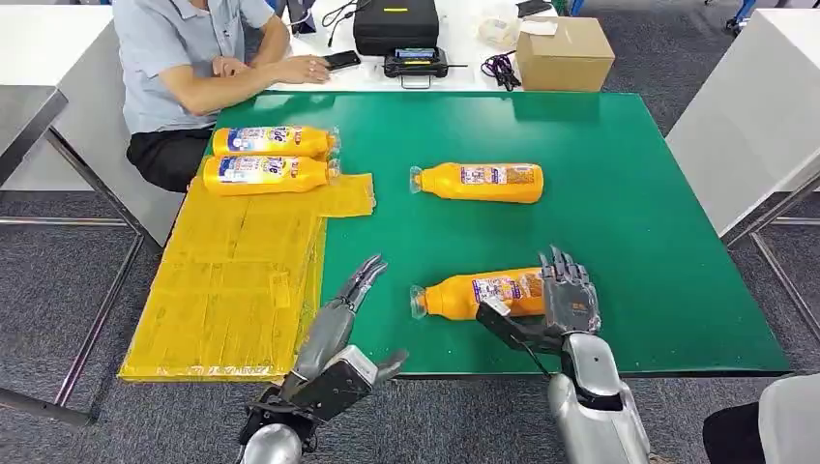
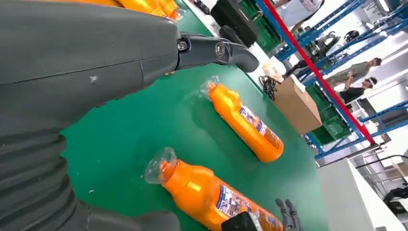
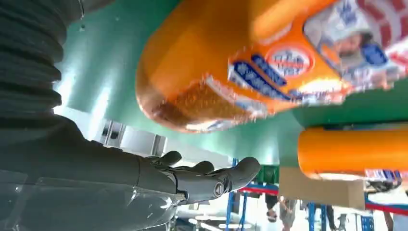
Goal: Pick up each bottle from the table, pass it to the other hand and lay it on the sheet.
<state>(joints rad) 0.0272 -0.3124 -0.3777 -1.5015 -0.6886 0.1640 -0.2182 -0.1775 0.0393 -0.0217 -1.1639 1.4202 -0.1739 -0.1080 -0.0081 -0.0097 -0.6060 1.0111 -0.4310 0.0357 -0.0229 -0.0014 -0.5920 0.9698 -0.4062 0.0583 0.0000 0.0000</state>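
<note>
Head view: near bottle (image 1: 483, 292) lay lower centre on the green table (image 1: 619, 193), long axis left-right, cap left. Right hand (image 1: 569, 295) sat at its base end, fingers apart, not clamped. Left hand (image 1: 360, 283) hovered left of the cap, fingers straight, holding nothing. Far bottle (image 1: 479, 182) above; two bottles (image 1: 271, 159) at the far edge of the yellow sheet (image 1: 232, 280), upper left.

Left wrist view: near bottle (image 2: 211, 195) lower centre, apart from that hand.

Right wrist view: bottle base (image 3: 231, 67) just beside the spread fingers (image 3: 207, 180). Right hand nearer.
</note>
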